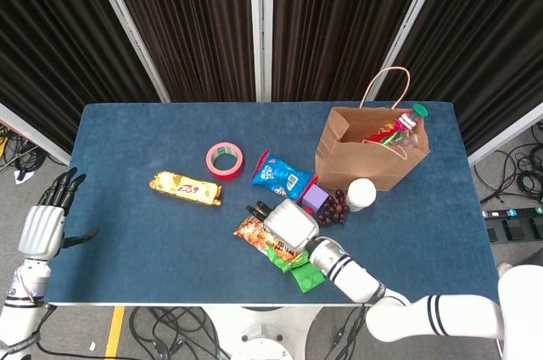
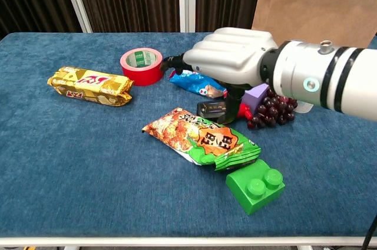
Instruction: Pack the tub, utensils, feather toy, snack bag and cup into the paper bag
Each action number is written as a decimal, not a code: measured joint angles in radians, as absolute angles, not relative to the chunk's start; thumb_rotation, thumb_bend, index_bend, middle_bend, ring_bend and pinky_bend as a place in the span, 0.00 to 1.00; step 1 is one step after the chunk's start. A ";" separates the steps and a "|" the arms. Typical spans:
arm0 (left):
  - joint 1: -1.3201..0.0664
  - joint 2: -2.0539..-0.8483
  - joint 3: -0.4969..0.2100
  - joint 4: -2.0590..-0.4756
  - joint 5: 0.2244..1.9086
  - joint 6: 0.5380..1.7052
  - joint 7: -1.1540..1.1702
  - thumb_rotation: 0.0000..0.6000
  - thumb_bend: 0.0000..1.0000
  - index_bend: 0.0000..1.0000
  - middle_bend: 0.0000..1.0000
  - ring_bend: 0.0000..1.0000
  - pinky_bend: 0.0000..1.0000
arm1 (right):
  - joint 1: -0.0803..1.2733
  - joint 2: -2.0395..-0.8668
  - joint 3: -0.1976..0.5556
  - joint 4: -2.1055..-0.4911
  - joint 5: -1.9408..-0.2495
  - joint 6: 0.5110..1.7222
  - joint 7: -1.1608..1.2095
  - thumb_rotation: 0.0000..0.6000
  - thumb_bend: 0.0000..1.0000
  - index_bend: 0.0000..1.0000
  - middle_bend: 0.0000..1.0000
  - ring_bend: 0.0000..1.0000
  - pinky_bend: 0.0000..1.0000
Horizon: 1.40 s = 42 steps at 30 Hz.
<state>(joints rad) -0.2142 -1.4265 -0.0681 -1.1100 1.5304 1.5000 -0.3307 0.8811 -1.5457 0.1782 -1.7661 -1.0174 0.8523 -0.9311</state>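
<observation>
While the right hand (image 2: 232,61) hovers, fingers apart and empty, above the orange-green snack bag (image 2: 200,139) beside the grapes (image 2: 272,107), the left hand (image 1: 44,222) hangs open off-table.

You have a red tape roll (image 1: 224,160) toward the tabletop's (image 1: 127,233) far middle, a gold biscuit pack (image 1: 186,188) nearer the left edge, and a green block (image 2: 255,189), grapes (image 2: 272,107) and purple cube (image 2: 257,94) right of center.

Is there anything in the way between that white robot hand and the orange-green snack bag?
Nothing visible. The right robot hand hovers just above the snack bag, empty. On the way to the paper bag lie a purple block, grapes and the cup.
</observation>
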 measured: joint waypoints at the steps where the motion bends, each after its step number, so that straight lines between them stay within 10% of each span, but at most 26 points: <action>1: -0.215 -1.427 -0.068 -1.109 1.531 1.500 -0.332 1.00 0.08 0.11 0.09 0.04 0.20 | 0.891 -1.553 0.181 -1.764 -0.995 0.856 -0.937 1.00 0.00 0.08 0.20 0.64 0.73; 31: -0.207 -1.434 -0.067 -1.073 1.530 1.504 -0.368 1.00 0.08 0.11 0.09 0.03 0.20 | 1.102 -1.768 0.122 -1.659 -0.544 1.011 -1.114 1.00 0.00 0.01 0.30 0.71 0.80; 42: -0.207 -1.436 -0.068 -1.063 1.528 1.501 -0.377 1.00 0.08 0.11 0.09 0.04 0.20 | 1.140 -1.783 0.097 -1.650 -0.464 1.029 -1.144 1.00 0.00 0.13 0.33 0.73 0.81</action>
<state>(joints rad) -0.2075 -1.4363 -0.0684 -1.0627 1.5278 1.5015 -0.3772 1.1401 -1.7826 0.0966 -1.6495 -0.4637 1.0292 -1.1439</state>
